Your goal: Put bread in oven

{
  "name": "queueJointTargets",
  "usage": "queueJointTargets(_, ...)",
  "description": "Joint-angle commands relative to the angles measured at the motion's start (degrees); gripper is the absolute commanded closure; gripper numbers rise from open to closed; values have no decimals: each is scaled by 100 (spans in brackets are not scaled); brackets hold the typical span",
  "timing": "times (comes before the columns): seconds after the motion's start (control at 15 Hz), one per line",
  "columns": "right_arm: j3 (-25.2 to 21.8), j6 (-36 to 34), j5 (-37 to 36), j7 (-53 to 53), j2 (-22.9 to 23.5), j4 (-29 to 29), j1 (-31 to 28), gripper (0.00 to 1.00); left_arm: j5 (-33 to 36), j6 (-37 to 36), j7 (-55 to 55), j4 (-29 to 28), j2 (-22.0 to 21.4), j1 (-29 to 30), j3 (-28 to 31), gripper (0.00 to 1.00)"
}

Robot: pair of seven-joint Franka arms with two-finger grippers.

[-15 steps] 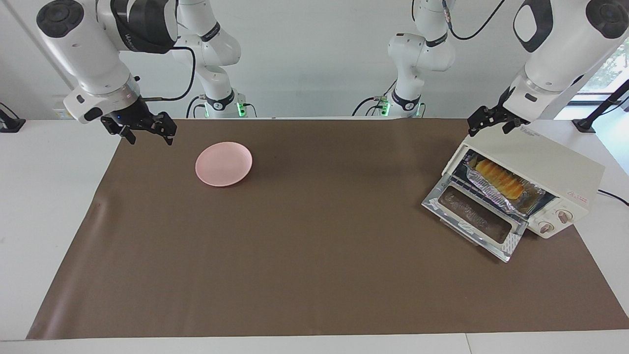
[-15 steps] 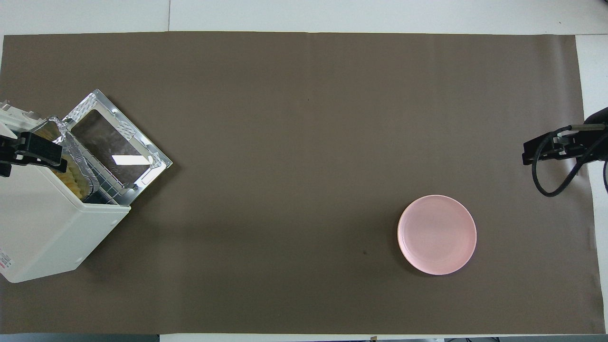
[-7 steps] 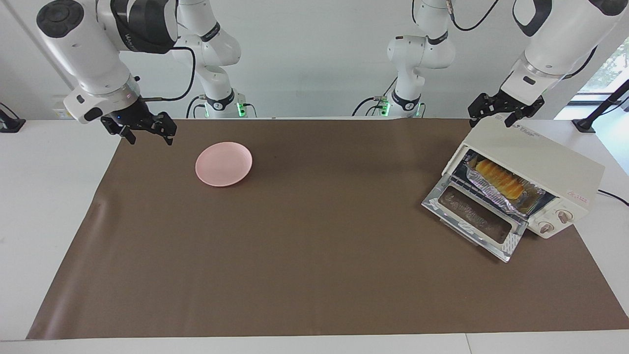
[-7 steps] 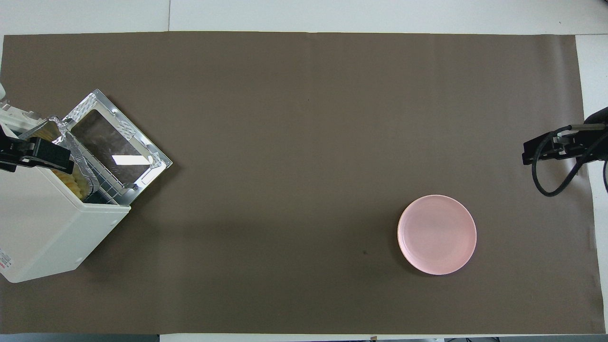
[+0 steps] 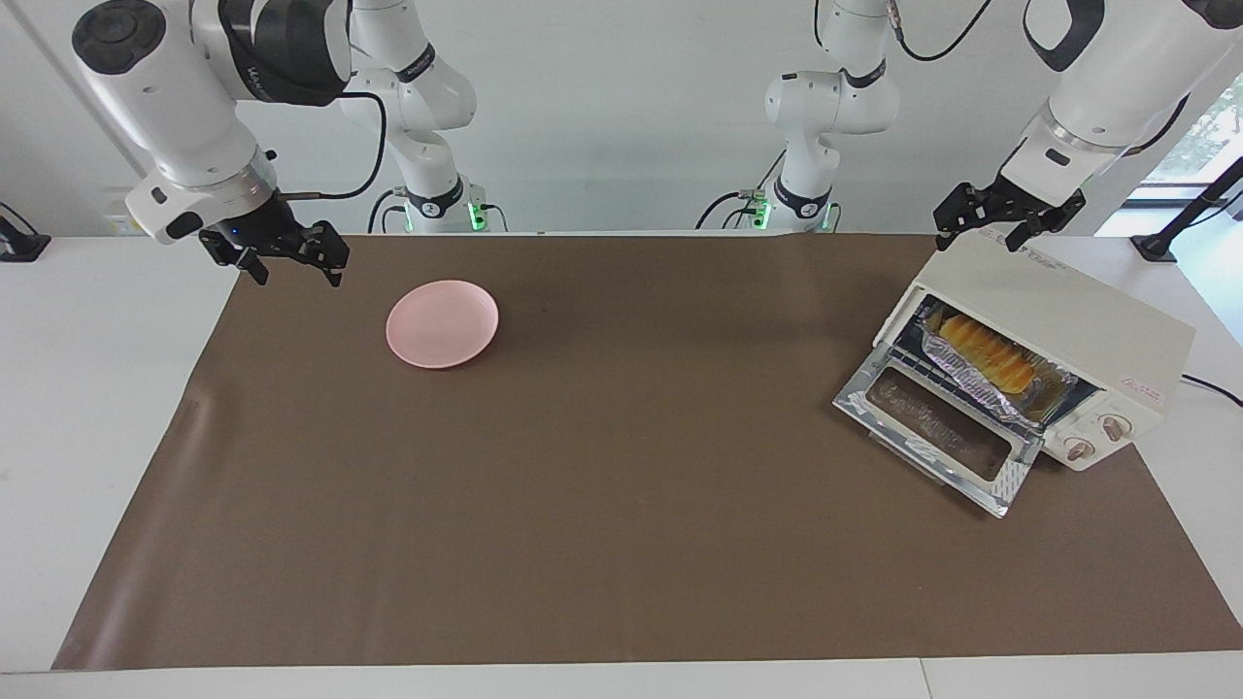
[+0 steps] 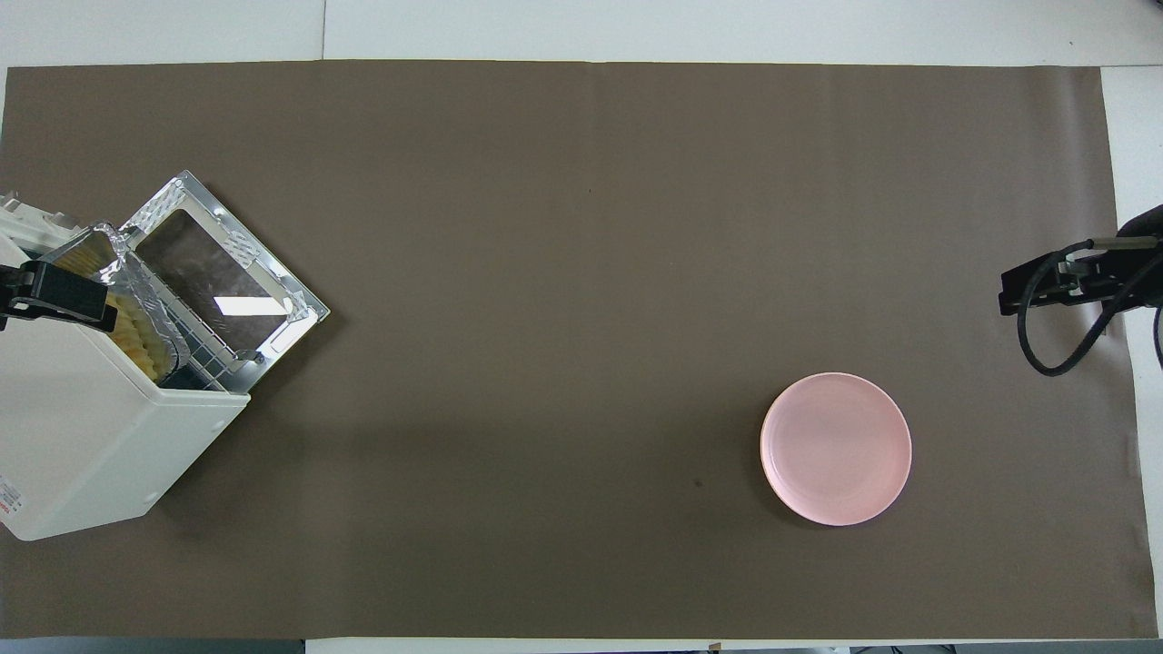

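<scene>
The bread [image 5: 986, 351] [image 6: 141, 329] lies on a crinkled foil tray [image 5: 1000, 383] inside the cream-white oven [image 5: 1078, 316] [image 6: 82, 427] at the left arm's end of the table. The oven's glass door [image 5: 937, 427] [image 6: 223, 277] hangs open, down toward the mat. My left gripper [image 5: 981, 236] [image 6: 54, 295] hovers open over the oven's top edge above the opening, holding nothing. My right gripper [image 5: 296, 270] [image 6: 1045, 283] waits open and empty in the air over the mat's edge at the right arm's end.
A round pink plate [image 5: 442, 323] [image 6: 836, 448] sits empty on the brown mat [image 5: 621, 485] toward the right arm's end. The oven stands askew on the mat's corner, its open door jutting toward the table's middle.
My left gripper has lifted slightly and drawn back from the oven's opening, toward the left arm's end. The right arm, bread, oven and plate have not moved.
</scene>
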Motion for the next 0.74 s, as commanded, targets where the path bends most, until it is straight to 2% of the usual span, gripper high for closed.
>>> queueJointTargets(0.0,35,-26,-83,-78,-123,-123,-39,0,-53,176,82,-84,-38,160,-123,0)
queueJointTargets(0.2,35,-26,-83,-78,-123,-123,-39,0,-36,361,73,-94,93,151,-166,0)
queueJointTargets(0.33,35,-26,-83,-78,-123,-123,-39,0,-35,273,73,-49,94,186,-351,0)
queueJointTargets(0.67,35,-26,-83,-78,-123,-123,-39,0,-53,158,73,-58,6,187,-351,0)
